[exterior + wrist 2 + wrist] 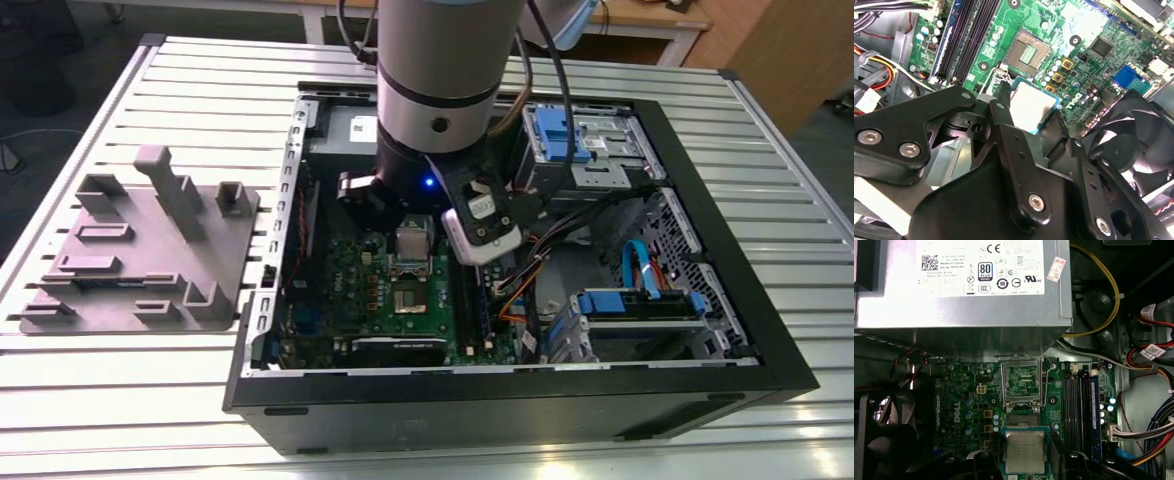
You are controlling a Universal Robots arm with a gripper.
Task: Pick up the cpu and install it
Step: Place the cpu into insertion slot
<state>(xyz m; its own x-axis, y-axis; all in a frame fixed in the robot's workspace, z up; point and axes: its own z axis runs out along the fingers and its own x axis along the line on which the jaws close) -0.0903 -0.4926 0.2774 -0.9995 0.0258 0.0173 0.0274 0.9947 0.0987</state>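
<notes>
Black metal gripper (1032, 112) linkage is hogging the foreground in the second wrist view. Its two fingers (1003, 102) are pinching the small flat square silvery-topped cpu (1030, 102) by opposite edges, so it's hanging clear of the green motherboard (1026, 17). The empty square metal-framed socket (1026, 52) is sitting just beyond the fingertips.

In the first wrist view the chip is riding between the fingertips, with the socket's hinged metal lid (1023, 380) standing open just past it. I'm guessing it's featherlight, stiff and fragile underneath, so edges-only gripping is making sense.

In the exterior view the grey arm (434, 60) is pointing almost straight down into the open black computer case (534, 400).
</notes>
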